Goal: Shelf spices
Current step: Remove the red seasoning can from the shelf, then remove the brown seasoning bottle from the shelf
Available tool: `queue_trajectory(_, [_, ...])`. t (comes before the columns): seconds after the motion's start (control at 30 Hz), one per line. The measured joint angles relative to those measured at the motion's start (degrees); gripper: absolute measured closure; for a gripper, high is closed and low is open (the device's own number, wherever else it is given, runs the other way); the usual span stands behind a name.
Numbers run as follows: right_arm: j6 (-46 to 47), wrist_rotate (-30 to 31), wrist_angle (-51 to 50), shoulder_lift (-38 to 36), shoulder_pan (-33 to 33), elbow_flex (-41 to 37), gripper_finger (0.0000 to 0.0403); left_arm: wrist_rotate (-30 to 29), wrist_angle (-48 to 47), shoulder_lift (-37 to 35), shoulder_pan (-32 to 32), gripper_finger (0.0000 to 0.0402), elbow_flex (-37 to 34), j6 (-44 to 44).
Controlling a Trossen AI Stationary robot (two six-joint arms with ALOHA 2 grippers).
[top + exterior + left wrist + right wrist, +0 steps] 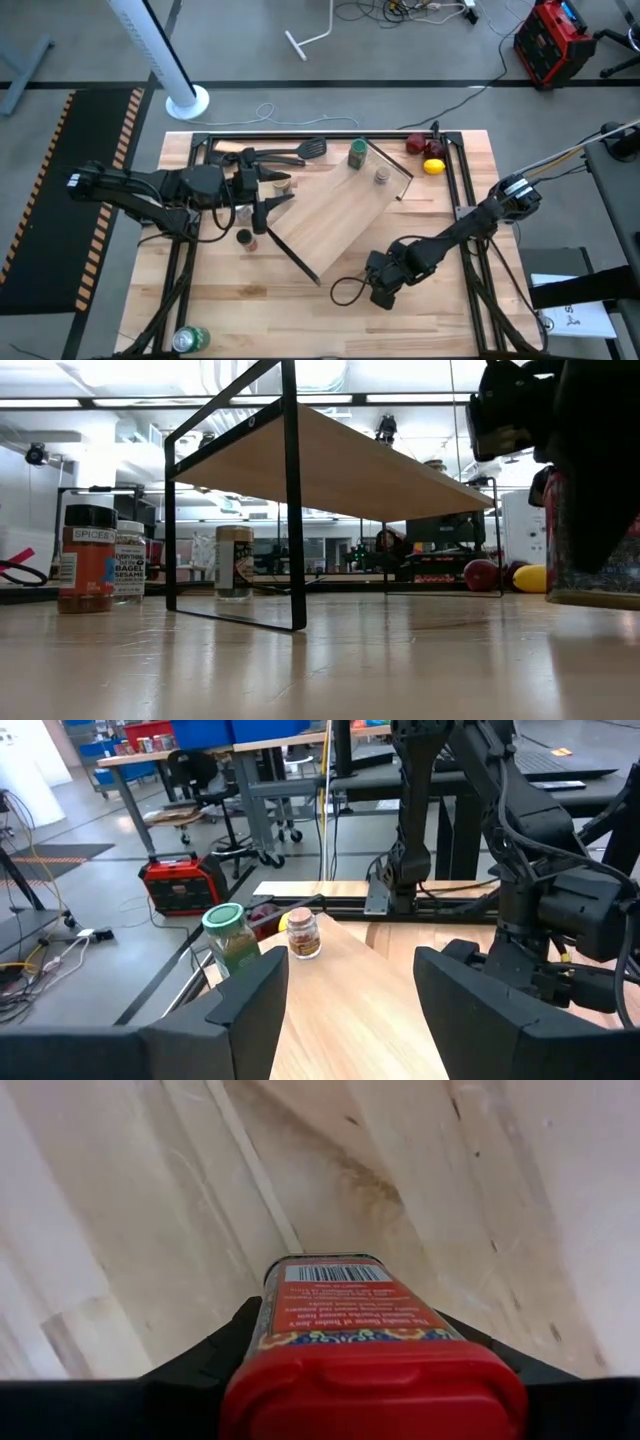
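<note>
Right gripper (pixel 385 288) is clamped on the red tin (pixel 370 1345), fingers snug on both sides, low over the table just off the shelf's (pixel 335 215) near edge. A black cable loop (pixel 345 292) lies right beside it.

Left gripper (pixel 350 1000) hangs empty, fingers spread wide, at the shelf's other end. Ahead of it, on the board: green jar (pixel 228 933) and the small shaker (pixel 303 934), close together near the far bar. Black-capped jar (pixel 88 558) and white-capped jar (pixel 130 560) stand on the table just beside that gripper, off the shelf. The tan cylinder (pixel 234 561) stands further back on the table, seen under the board.

Risks as I see them:
- Tin has to clear the board's edge. Too little lift and it clips the lip, shoves the shelf, and could tip the two jars already up there.
- Cable loop sits next to the right gripper, so it could snag as the arm lifts.
- Shelf sits skewed in the frame. Any push turns it further.
- Both arms work over the same board, so they could meet mid-shelf.
</note>
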Motion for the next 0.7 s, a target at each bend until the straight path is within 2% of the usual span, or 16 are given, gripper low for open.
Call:
queue_trajectory(0.27, [-0.07, -1.6, -1.93, 0.0, 0.0, 1.81, 0.0161, 0.01, 0.01, 0.0, 0.0, 0.02, -0.01, -0.09])
queue_trajectory(0.57, [-8.06, -1.91, -15.34, -0.04, -0.26, 13.78, 0.0099, 0.01, 0.0, 0.0, 0.0, 0.02, -0.01, -0.15])
queue_trajectory(0.63, [-10.24, -0.24, -20.2, -0.04, -0.28, 17.68, 0.0092, 0.01, 0.01, 0.0, 0.0, 0.0202, -0.01, -0.16])
queue_trajectory(0.7, [-11.14, 4.21, -26.59, -0.04, -0.28, 21.86, 0.009, 0.01, 0.0, -0.01, 0.0, 0.0203, -0.01, -0.16])
